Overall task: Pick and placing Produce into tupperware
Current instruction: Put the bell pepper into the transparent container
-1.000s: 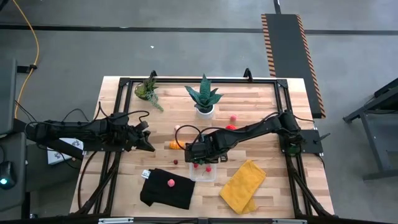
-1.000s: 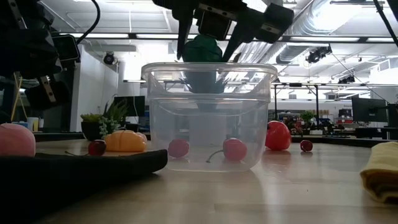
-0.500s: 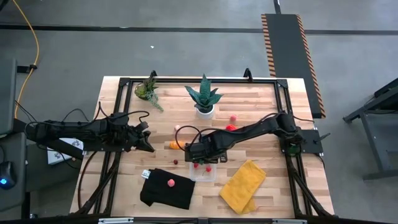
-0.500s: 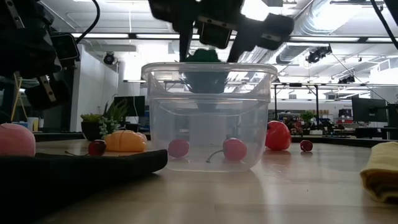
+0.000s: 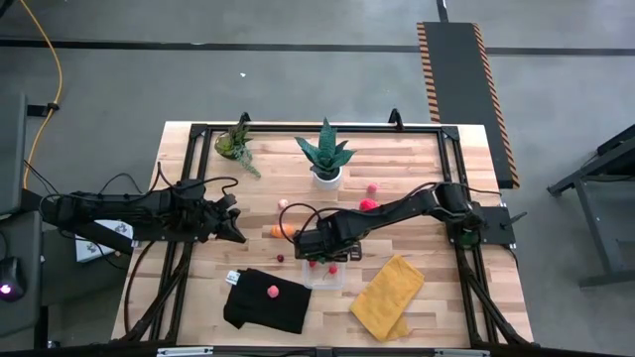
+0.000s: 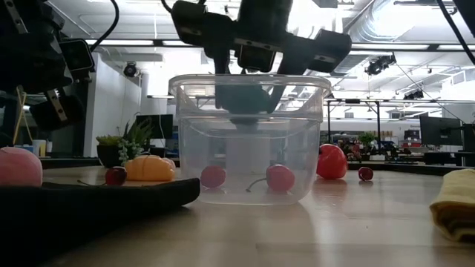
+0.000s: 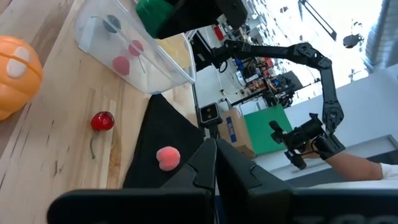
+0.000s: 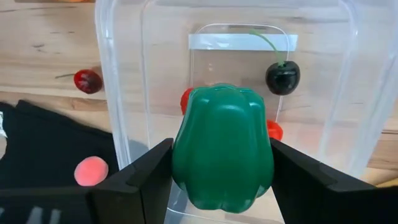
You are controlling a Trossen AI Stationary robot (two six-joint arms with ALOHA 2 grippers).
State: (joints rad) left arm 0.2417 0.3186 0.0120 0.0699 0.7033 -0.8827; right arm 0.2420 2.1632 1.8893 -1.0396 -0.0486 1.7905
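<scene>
My right gripper (image 5: 322, 250) hangs over the clear tupperware (image 5: 325, 272), shut on a green toy pepper (image 8: 222, 155) that sits just inside the rim (image 6: 249, 80). Small red produce lies on the tupperware's floor (image 6: 280, 178), along with a dark cherry (image 8: 283, 76). On the table to the tupperware's left rest an orange piece (image 5: 281, 231) and a red cherry (image 5: 280, 259). A pink piece (image 5: 272, 292) lies on the black cloth (image 5: 266, 305). My left gripper (image 5: 238, 232) waits shut at the table's left. My right gripper pinches the green pepper by two opposite sides (image 8: 181, 158) between its two fingers (image 8: 146, 174). The fingers come from above, pointing steeply down. The pepper (image 6: 245, 100) hangs clear of the tupperware's floor, with its lower part below the rim.
A yellow cloth (image 5: 389, 296) lies right of the tupperware. Two potted green plants (image 5: 325, 157) (image 5: 236, 144) stand toward the far edge. A red piece (image 5: 369, 203) and a pink one (image 5: 373, 187) lie beyond the tupperware. Bare wood shows at the near edge.
My right gripper has gone down with the green pepper. The pepper was above the tupperware's rim and now sits partly inside the mouth. The fingers have stayed shut on it.
</scene>
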